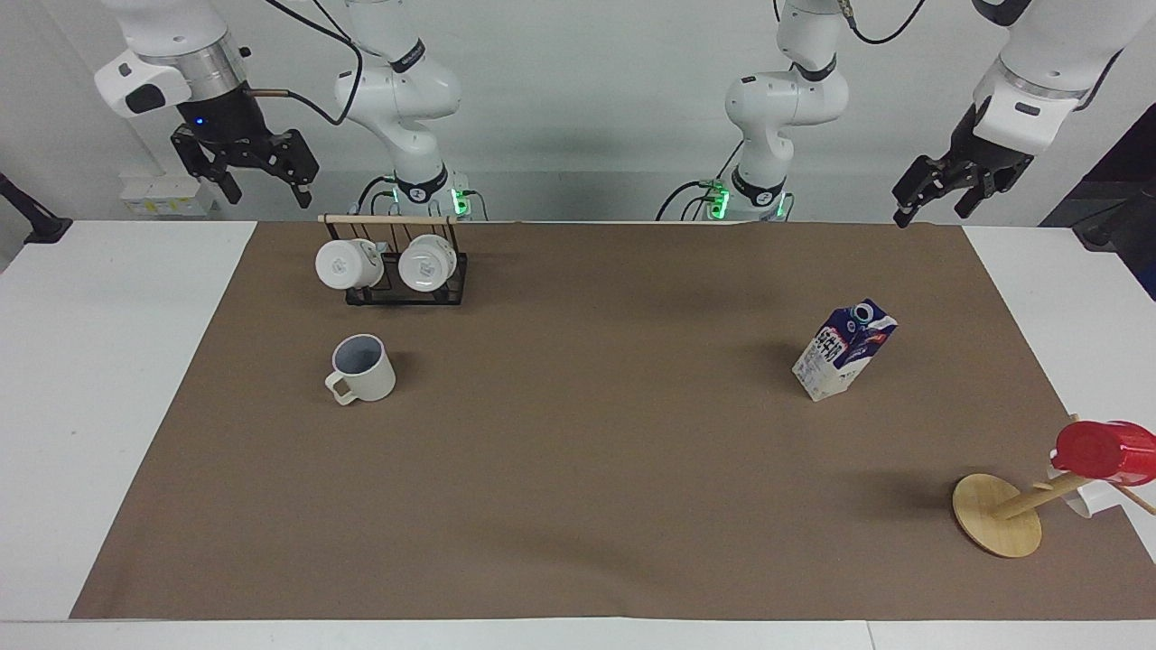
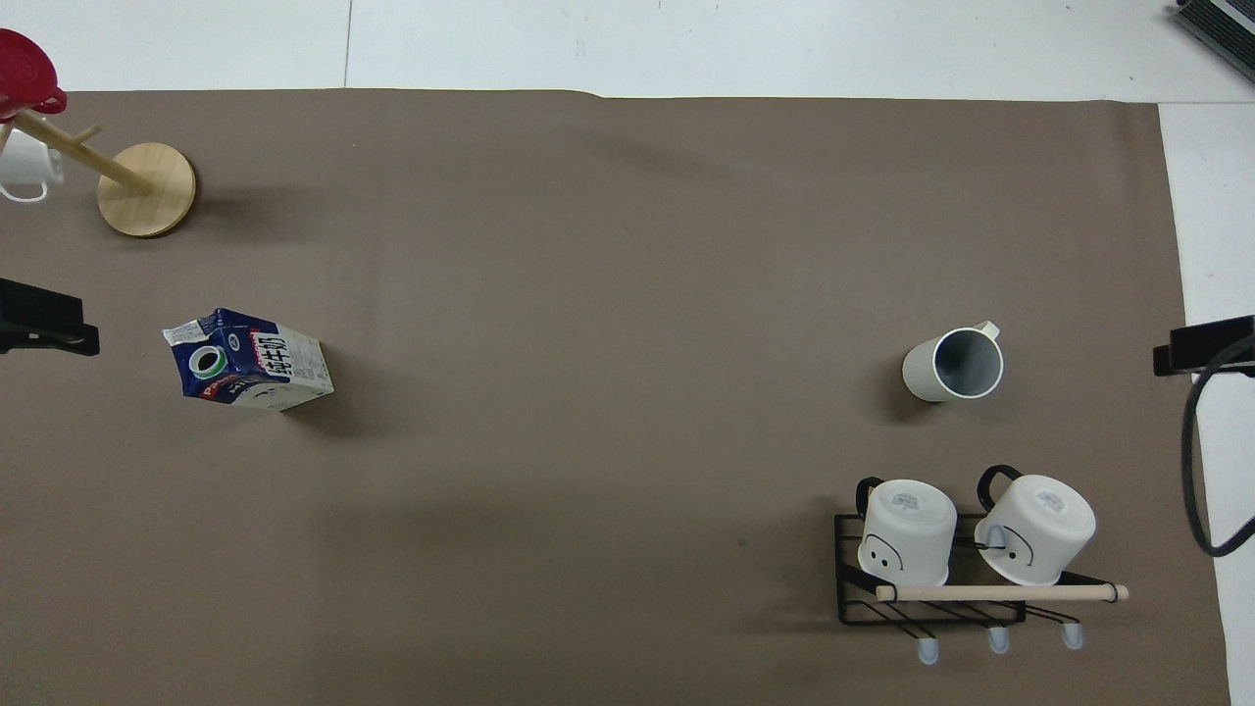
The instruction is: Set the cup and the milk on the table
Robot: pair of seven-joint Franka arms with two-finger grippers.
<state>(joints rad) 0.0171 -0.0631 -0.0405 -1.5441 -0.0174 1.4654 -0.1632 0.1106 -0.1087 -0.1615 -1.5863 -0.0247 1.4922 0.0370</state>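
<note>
The cream cup (image 1: 363,368) (image 2: 953,365) stands upright on the table's brown sheet (image 1: 578,469), toward the right arm's end, farther from the robots than the mug rack. The navy and white milk carton (image 1: 844,350) (image 2: 250,370) stands upright on the sheet toward the left arm's end. My right gripper (image 1: 269,196) (image 2: 1201,345) hangs open and empty high over the sheet at the right arm's end, about as far from the robots as the cream cup. High over the middle of the sheet's side at the left arm's end, my left gripper (image 1: 932,215) (image 2: 49,328) hangs open and empty.
A black wire rack (image 1: 397,293) (image 2: 853,608) with two white mugs stands at the robots' edge near the right arm. A wooden mug tree (image 1: 998,515) (image 2: 147,188) carrying a red cup (image 1: 1106,450) stands at the sheet's corner farthest from the robots, at the left arm's end.
</note>
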